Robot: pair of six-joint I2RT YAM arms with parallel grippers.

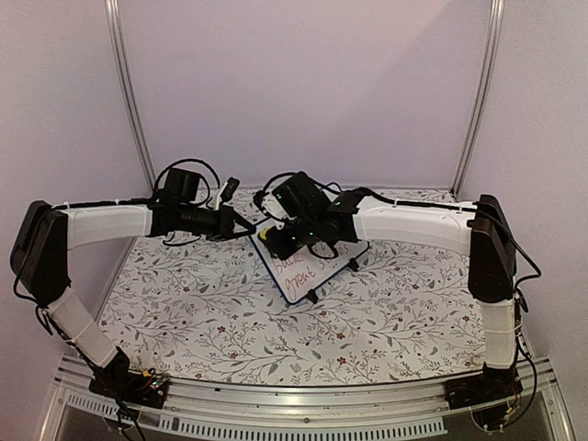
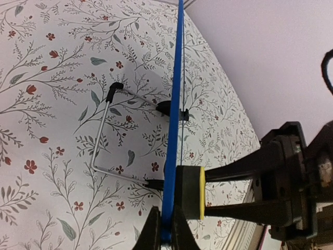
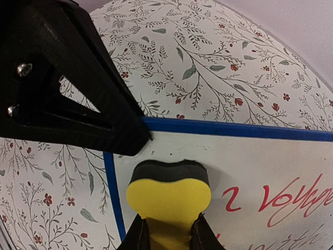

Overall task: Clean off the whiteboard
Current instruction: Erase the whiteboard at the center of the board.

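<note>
The whiteboard point(image 1: 310, 268) stands tilted at mid-table, with a blue frame and red and dark handwriting. In the left wrist view I see its blue edge point(image 2: 174, 104) edge-on, and my left gripper point(image 2: 166, 221) is shut on that edge near a corner. My right gripper point(image 3: 169, 232) is shut on a yellow sponge eraser point(image 3: 169, 195). The eraser's dark pad point(image 3: 169, 171) presses against the white surface point(image 3: 250, 156) by the upper left corner, just left of the red writing point(image 3: 276, 200). From above, both grippers point(image 1: 241, 223) point(image 1: 276, 237) meet at the board's far left corner.
A bent wire stand point(image 2: 101, 140) with black tips props the board from behind. A floral-patterned cloth point(image 1: 211, 312) covers the table. Plain walls and two metal posts point(image 1: 129, 92) close off the back. A metal rail point(image 1: 294, 409) runs along the near edge.
</note>
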